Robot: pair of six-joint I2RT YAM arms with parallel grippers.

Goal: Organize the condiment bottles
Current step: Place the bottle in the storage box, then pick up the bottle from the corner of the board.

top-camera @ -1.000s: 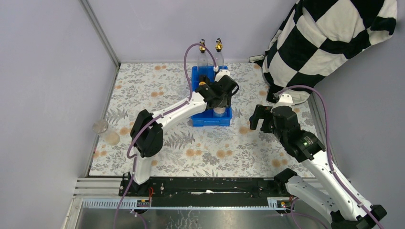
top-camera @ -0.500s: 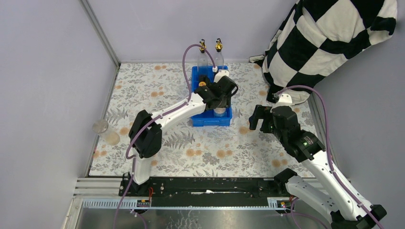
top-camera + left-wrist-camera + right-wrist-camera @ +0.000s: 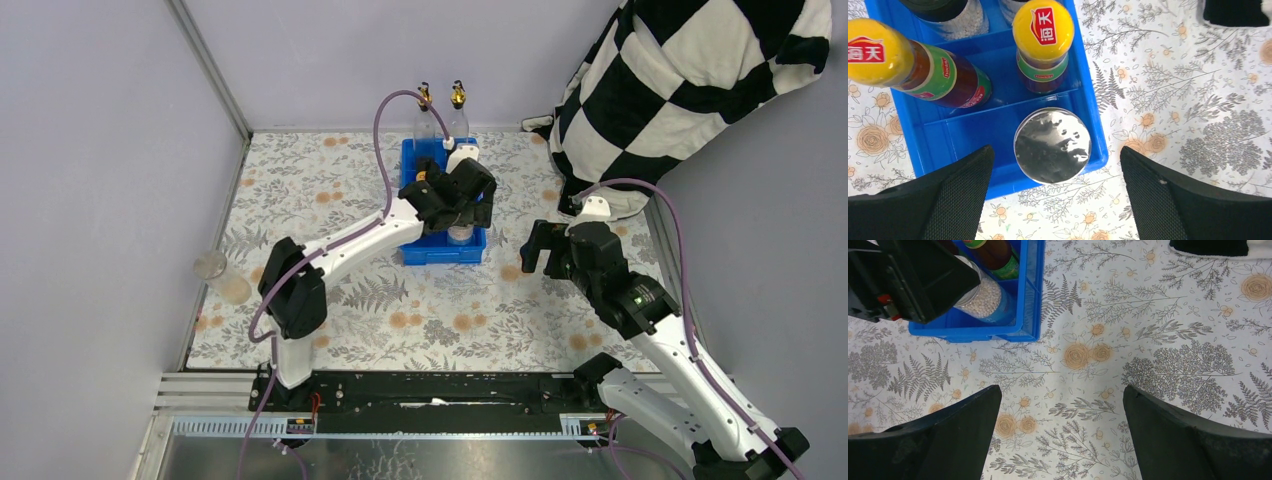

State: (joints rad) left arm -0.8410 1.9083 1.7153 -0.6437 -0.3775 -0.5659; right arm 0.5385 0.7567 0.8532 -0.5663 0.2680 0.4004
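A silver-lidded jar (image 3: 1052,145) stands in the near right compartment of the blue tray (image 3: 968,132). My left gripper (image 3: 1055,150) hangs open right above it, one finger on each side, touching nothing. Just behind the jar, two yellow-capped dark sauce bottles (image 3: 1043,30) (image 3: 878,50) fill the following row, with black-capped bottles (image 3: 948,10) beyond them. Two gold-spouted bottles (image 3: 425,110) (image 3: 458,105) stand at the tray's far end. Another clear jar (image 3: 222,277) sits by the left wall. My right gripper (image 3: 1062,390) is open over bare tablecloth, right of the tray (image 3: 1023,332).
A black-and-white checkered cloth (image 3: 690,90) hangs over the back right corner. Grey walls close in the left and far sides. My left arm (image 3: 350,245) stretches diagonally across the floral tablecloth (image 3: 440,310) to the tray.
My left gripper has opened and let go of the silver-lidded jar, which now stands free in the tray. The left arm's elbow dropped lower. The right arm has not moved.
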